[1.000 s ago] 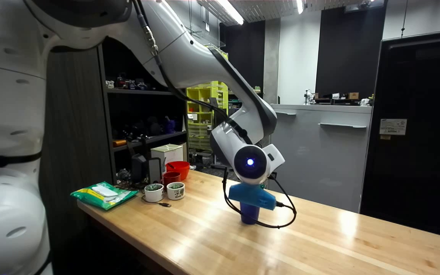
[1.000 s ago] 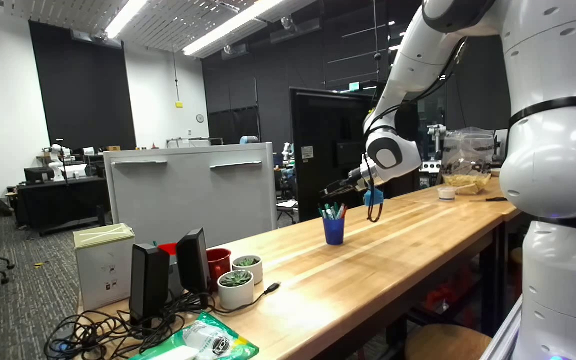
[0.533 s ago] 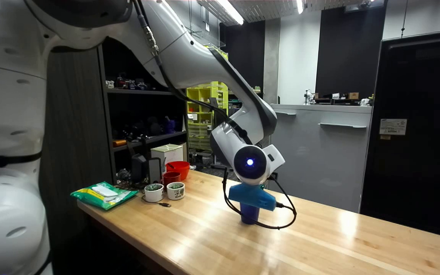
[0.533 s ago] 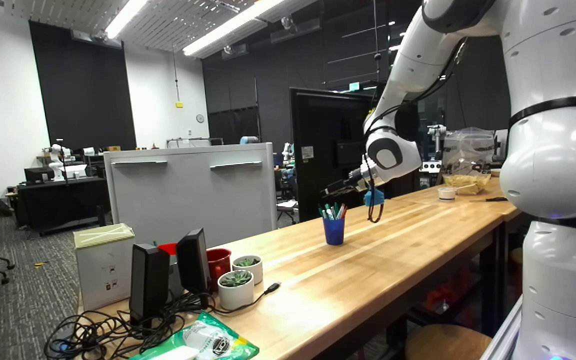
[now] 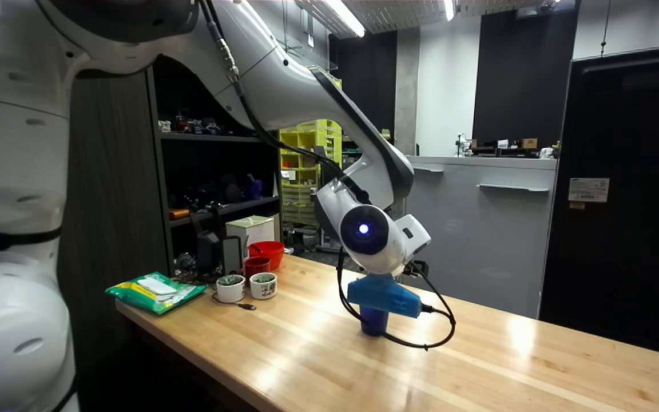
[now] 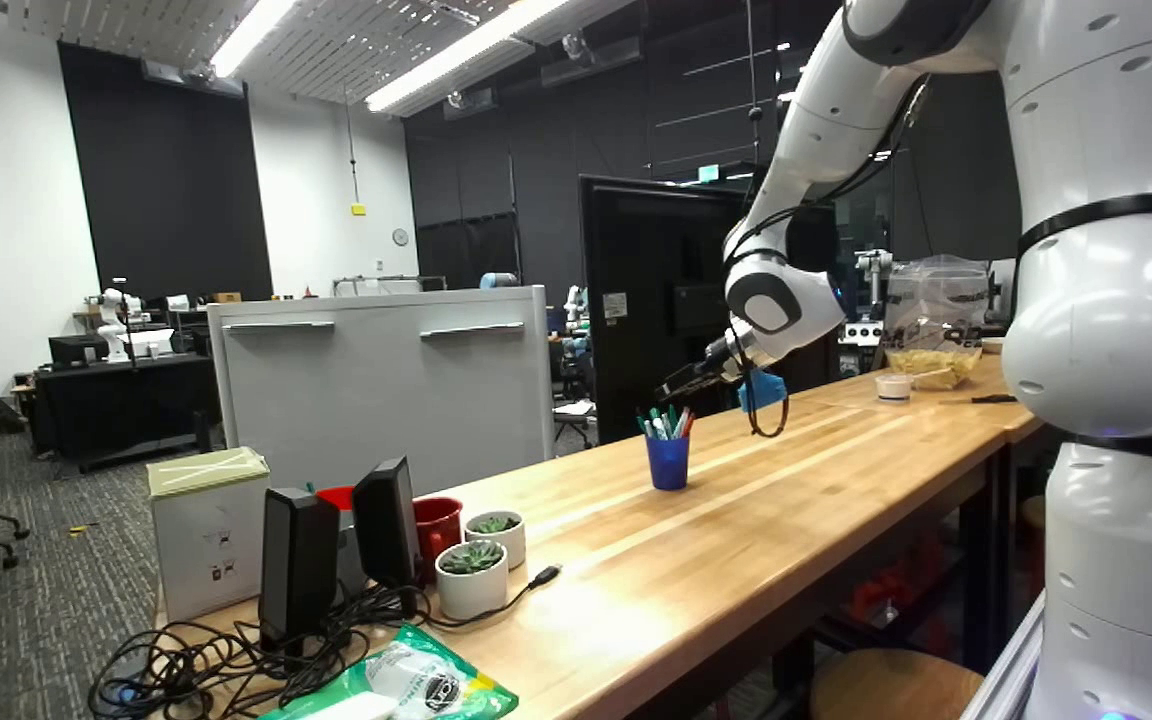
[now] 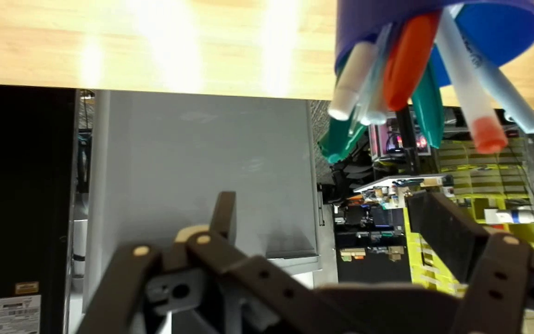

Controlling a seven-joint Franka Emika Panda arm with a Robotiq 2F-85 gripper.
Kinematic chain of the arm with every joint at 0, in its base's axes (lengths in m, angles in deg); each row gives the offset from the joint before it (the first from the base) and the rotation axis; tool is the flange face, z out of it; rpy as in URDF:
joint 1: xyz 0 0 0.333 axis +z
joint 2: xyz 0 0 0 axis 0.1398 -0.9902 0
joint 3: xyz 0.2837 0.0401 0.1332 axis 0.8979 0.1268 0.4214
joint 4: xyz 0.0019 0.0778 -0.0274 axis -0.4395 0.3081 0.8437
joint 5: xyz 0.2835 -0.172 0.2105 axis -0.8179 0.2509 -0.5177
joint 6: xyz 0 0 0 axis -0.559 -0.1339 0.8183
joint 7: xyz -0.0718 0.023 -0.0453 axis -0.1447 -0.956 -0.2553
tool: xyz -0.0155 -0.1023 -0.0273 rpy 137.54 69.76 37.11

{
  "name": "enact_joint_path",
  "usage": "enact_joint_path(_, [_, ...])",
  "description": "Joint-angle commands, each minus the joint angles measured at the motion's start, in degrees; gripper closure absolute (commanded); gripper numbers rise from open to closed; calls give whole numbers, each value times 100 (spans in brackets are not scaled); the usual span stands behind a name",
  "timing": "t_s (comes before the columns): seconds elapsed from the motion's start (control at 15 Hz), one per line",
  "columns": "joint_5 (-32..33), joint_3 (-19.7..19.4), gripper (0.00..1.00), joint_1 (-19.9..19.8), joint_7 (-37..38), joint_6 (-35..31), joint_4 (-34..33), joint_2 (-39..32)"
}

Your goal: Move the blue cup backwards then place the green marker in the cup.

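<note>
We note the gripper (image 7: 322, 208) with its 2 fingers (image 7: 225, 215) wide apart, gripping nothing. Lower than the jaws, the blue cup (image 6: 668, 466) stands upright on the wooden table (image 6: 836, 455), holding several markers (image 7: 408, 60). In an exterior view, the markers' upper ends sit just below the jaws. We count at least 2 green markers (image 7: 428, 109) in the cup; we cannot tell which 1 the task names.
</note>
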Motion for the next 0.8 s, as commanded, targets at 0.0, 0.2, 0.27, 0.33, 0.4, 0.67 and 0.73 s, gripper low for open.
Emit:
enact_joint_path(0.0, [-489,-4,0,114,-605,-624,-116,75])
enact_joint_path(0.2, [-875,-18,0,179,-1085,-1122,-242,60])
enact_joint_path(0.27, [-1049,-26,0,200,-1280,-1343,-294,57])
enact_joint_path(0.33, [-1215,-30,0,228,-1440,-1595,-348,49])
enact_joint_path(0.4, [-1528,30,0,358,-1706,-2023,-35,496])
enact_joint_path(0.67, [-1438,-209,0,871,-1482,-3609,-393,775])
enact_joint_path(0.73, [-1430,-175,0,932,-1479,-4031,-502,857])
